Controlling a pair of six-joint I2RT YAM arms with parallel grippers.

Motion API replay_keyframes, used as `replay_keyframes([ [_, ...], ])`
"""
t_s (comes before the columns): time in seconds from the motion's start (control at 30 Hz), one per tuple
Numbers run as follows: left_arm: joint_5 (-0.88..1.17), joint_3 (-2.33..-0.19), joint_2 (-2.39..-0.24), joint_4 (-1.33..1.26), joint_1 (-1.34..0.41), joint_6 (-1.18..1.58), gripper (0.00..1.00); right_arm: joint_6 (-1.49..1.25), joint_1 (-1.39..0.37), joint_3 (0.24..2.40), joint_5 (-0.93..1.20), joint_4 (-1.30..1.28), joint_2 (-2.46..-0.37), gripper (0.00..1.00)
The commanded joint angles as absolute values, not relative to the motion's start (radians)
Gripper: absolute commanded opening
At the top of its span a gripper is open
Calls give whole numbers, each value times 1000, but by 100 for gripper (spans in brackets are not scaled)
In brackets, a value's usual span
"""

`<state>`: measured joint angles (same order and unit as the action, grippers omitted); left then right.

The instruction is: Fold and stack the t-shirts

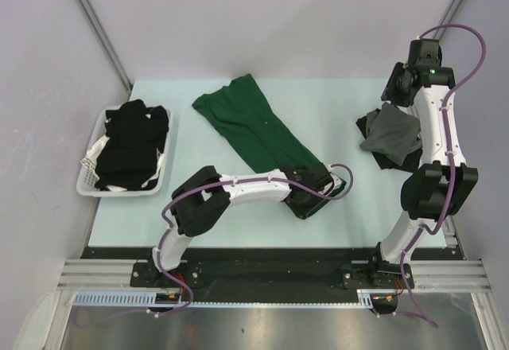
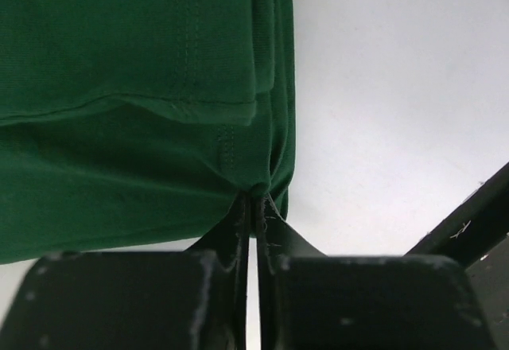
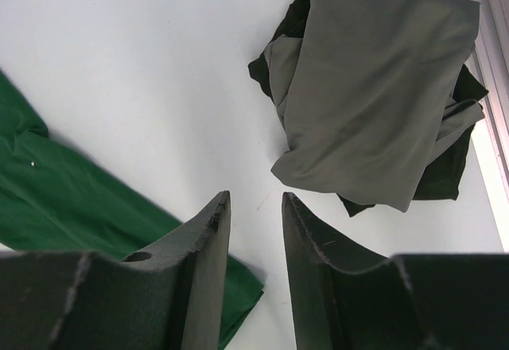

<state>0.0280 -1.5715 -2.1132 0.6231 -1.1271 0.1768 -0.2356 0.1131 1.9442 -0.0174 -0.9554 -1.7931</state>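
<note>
A dark green t-shirt [image 1: 253, 124] lies folded lengthwise, slanting across the middle of the table. My left gripper [image 1: 312, 199] is shut on its near corner; in the left wrist view the green t-shirt [image 2: 135, 111] bunches right at the pinched left gripper [image 2: 256, 199]. A folded grey t-shirt [image 1: 391, 133] sits on a black one at the right. My right gripper [image 3: 254, 199] hangs open above the table, raised at the far right [image 1: 398, 83], holding nothing; below it show the grey t-shirt [image 3: 382, 87] and the green t-shirt [image 3: 71, 199].
A white slatted basket [image 1: 89, 173] at the left edge holds black t-shirts [image 1: 134, 139]. The light tabletop [image 1: 334, 103] ends near the arm bases in a dark rail. The right arm's elbow [image 1: 437, 187] hangs over the table's right front corner.
</note>
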Motion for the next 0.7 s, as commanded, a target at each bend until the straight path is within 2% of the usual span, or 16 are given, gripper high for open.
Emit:
replay_keyframes([
  [0.0, 52, -1476, -2050, 663, -1132, 184, 0, -244, 123, 1953, -11, -922, -1758, 37],
  [0.67, 61, -1074, -1706, 778, -1134, 253, 0, -261, 124, 1957, -11, -867, -1789, 37],
])
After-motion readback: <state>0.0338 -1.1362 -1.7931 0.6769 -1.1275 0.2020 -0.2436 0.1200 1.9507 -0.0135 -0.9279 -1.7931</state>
